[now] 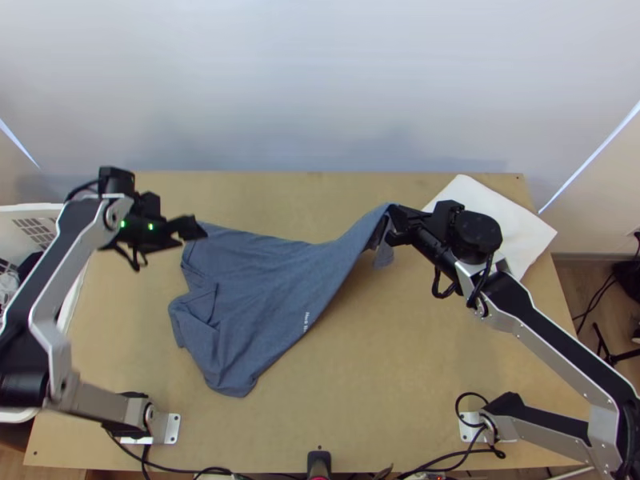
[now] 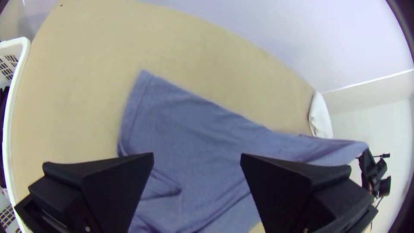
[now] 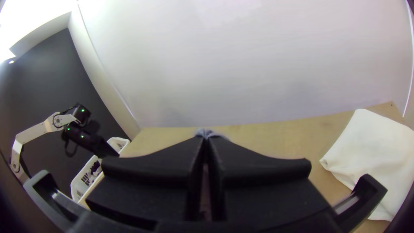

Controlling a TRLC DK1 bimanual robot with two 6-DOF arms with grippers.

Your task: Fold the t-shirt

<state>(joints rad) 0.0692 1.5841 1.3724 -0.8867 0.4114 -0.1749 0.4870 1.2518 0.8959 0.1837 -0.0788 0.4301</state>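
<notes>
Near edge: the mounting plates of my two arms, left (image 1: pixel 172 429) and right (image 1: pixel 470 427), are on the light wooden table (image 1: pixel 384 384). Next, left of centre: the blue-grey t-shirt (image 1: pixel 264 280), not folded flat; its near left part lies on the wood with creases and a turned-over bit, and small pale lettering (image 1: pixel 306 322) sits close to its slanting near edge. From there the cloth runs up to the right, narrowing into a raised peak. At the left side of the table, a white basket (image 1: pixel 74 300) with dark items (image 2: pixel 5 97) in it. Farther off, my left gripper (image 1: pixel 196 229) is over the shirt's far left corner; jaws released, wide apart, no cloth between them in the left wrist view. Right of centre on the far half, my right gripper (image 1: pixel 392 224): jaws clenched on the shirt's right end, held above the table, a short flap hanging beneath. The right wrist view has a tuft of cloth at the meeting tips. Far right corner: a white cloth (image 1: pixel 480 200), lying behind my right gripper. Beyond the far edge, a pale wall (image 1: pixel 320 88).
</notes>
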